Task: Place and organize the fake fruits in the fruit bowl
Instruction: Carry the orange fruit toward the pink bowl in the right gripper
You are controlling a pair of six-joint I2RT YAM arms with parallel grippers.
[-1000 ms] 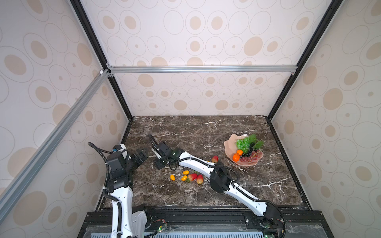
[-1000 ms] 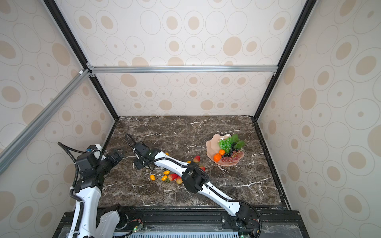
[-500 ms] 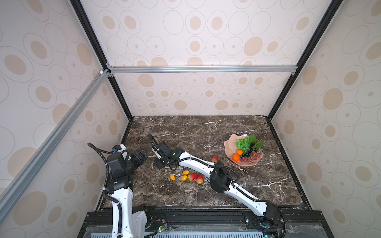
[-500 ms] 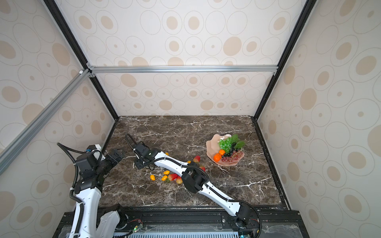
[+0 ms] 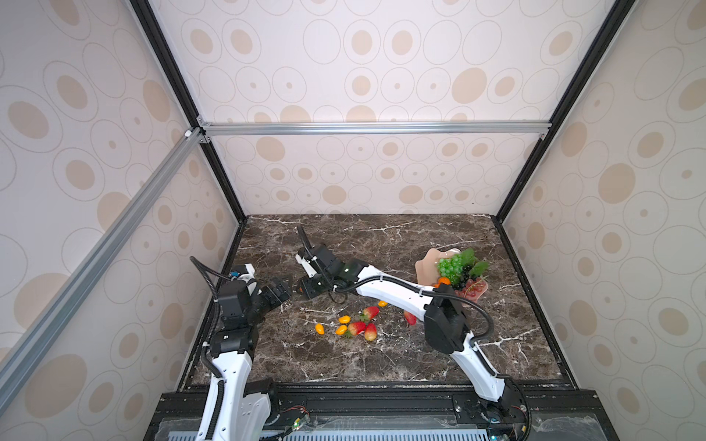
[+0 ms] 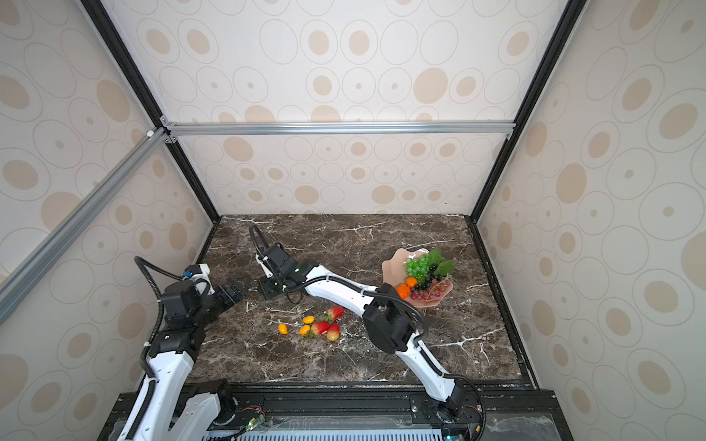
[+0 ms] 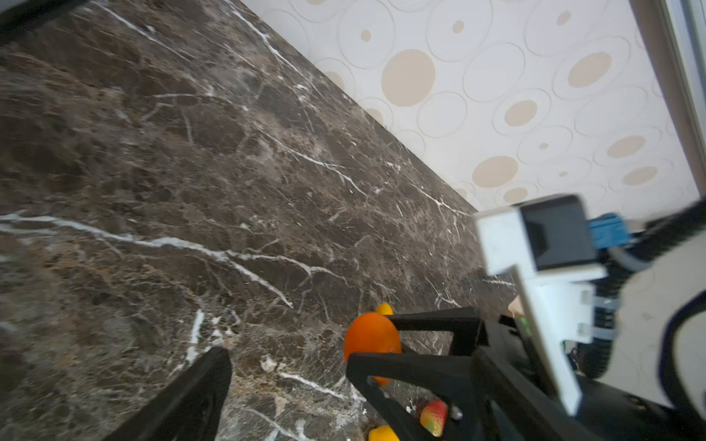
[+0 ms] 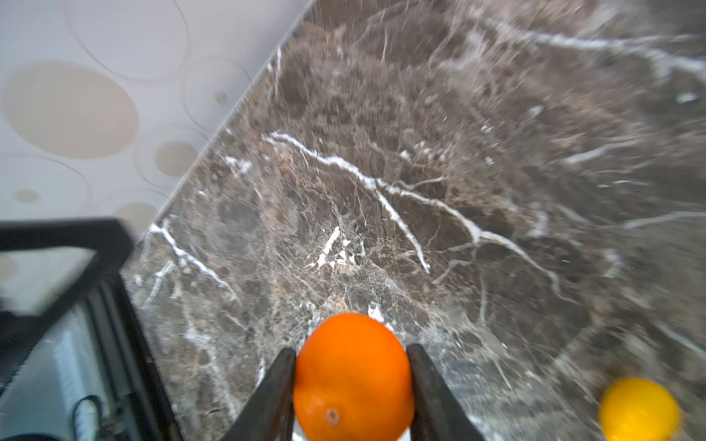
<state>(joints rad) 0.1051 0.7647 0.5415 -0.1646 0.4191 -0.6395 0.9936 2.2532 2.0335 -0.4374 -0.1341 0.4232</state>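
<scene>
One orange (image 8: 353,376) clamped in right gripper (image 8: 351,349); lies well left of bowl (image 5: 428,263), beside wide-open, empty left gripper (image 5: 284,292).

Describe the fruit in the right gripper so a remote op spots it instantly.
On the marble table, follow the right gripper reaching across to the left side. In its grip is the orange: round, plain orange, larger than the small yellow ovals nearby.

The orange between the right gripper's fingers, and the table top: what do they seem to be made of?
The orange: probably plastic, smooth and slightly glossy; its colour is very even. The table top: looks like polished dark brown marble with white veins, though a printed laminate is possible.
</scene>
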